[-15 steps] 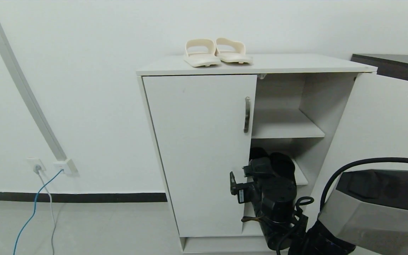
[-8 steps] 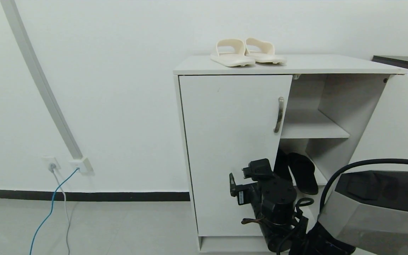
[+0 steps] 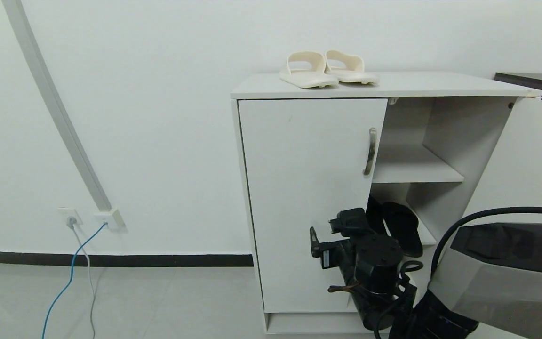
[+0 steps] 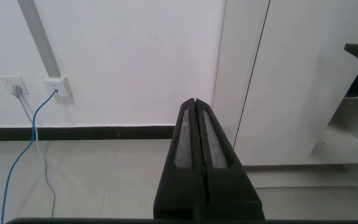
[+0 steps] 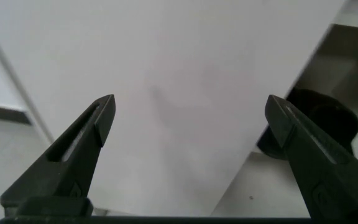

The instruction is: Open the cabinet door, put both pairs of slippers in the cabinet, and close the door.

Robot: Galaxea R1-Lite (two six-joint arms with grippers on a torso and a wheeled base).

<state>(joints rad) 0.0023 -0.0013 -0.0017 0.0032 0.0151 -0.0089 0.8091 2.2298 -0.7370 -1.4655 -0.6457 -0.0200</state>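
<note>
Cabinet: you have a white two-door wooden cabinet (image 3: 393,84) standing against the white wall.
- Its left door (image 3: 308,188) is shut, with a slim vertical metal handle (image 3: 370,151) along the inner edge.
- Its right door (image 3: 525,155) is swung wide open, so the right half of the interior is exposed.

Slippers:
- The pair of cream open-toe slippers (image 3: 327,70) sits side by side on the cabinet top, toward the rear and above the shut door.
- The pair of black slippers (image 3: 400,226) is inside, on the lower shelf below the bare upper shelf (image 3: 412,172). They lie flat just past the inner edge of the shut door.

Right end effector (image 5: 190,102): the fingers are spread far apart and nothing is between them. It is low, in front of the cabinet, and faces the lower part of the shut door. In the right wrist view the black pair lies off to one side of it, past the door edge, and it touches neither.

Left end effector (image 4: 194,106): the fingers are pressed together and hold nothing. It is low above the grey tiled floor (image 3: 158,301) and apart from the cabinet's left side.

Surroundings: two wall sockets (image 3: 68,217) sit above the black skirting, with a blue cable (image 3: 71,273) and a grey one trailing to the floor. A slanted grey conduit (image 3: 50,99) runs down to them.
</note>
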